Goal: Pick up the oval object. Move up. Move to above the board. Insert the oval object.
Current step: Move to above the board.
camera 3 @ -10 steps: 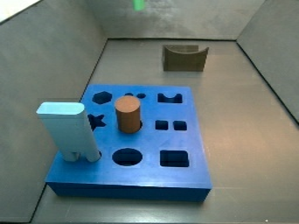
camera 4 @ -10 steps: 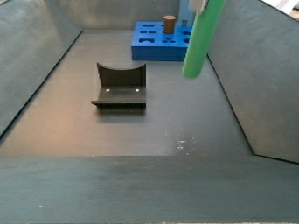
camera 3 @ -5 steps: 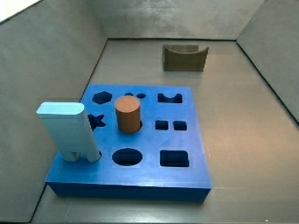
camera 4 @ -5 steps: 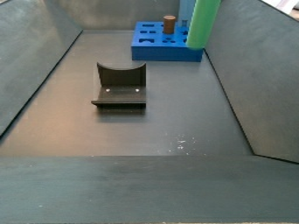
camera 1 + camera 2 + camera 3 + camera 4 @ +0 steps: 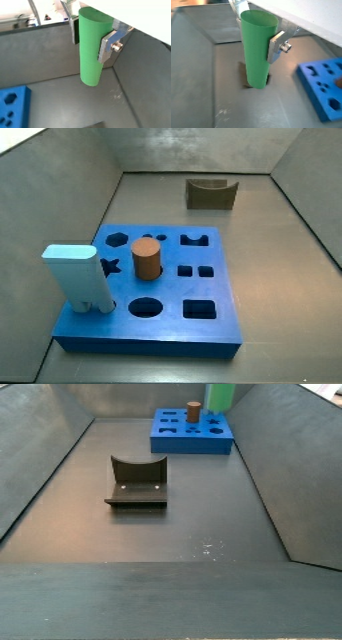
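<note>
My gripper is shut on the oval object, a tall smooth green peg that hangs upright between the silver fingers in both wrist views. The same gripper holds the oval object well above the floor, off to one side of the board. In a side view only the oval object's lower end shows at the top edge, beside the far end of the board; the gripper is out of frame there. The board is a thick blue block with variously shaped holes.
A brown cylinder and a light-blue block stand in the board. The dark fixture sits on the floor mid-bin, also seen as the fixture near the back wall. Grey sloped walls enclose the bin.
The green peg has risen and moved toward the board's end of the bin; a second ago most of its length showed in a side view, now only its lower end.
</note>
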